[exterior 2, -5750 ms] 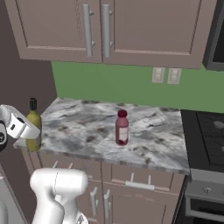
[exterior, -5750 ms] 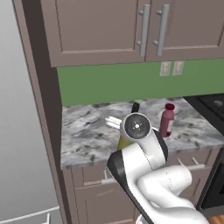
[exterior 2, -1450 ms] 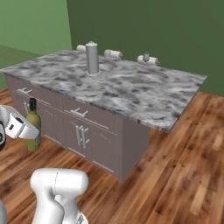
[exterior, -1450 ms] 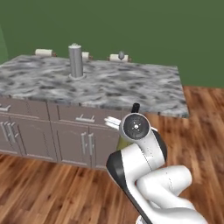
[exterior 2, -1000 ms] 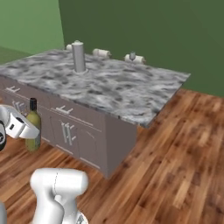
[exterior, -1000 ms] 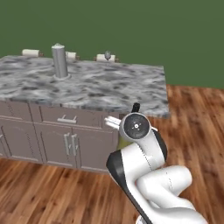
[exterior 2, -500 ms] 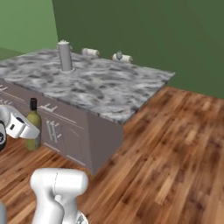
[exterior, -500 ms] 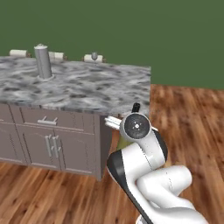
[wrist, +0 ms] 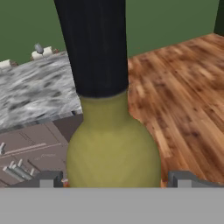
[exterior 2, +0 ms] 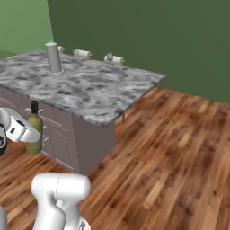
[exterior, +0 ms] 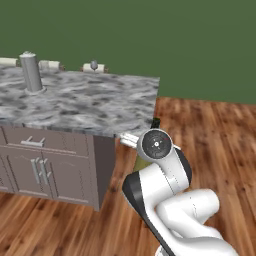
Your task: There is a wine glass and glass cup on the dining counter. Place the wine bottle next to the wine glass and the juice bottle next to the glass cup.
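Observation:
My gripper is shut on the wine bottle, an olive-yellow bottle with a black neck, gripped low on its body. The right base view shows the gripper holding the wine bottle upright in the air in front of the cabinet side of the dining counter. The wine bottle's neck peeks out behind my wrist. A wine glass stands at the far edge of the dining counter. The glass cup and the juice bottle are out of view.
A tall grey cylinder stands on the island top near its far left. Light stool cushions line the far edge. Grey cabinet doors face me below the top. Wooden floor spreads to the right, with a green wall behind.
The whole picture has shifted: the base has moved, and the island has slid left in both base views. The bottle stays in the gripper, held the same way.

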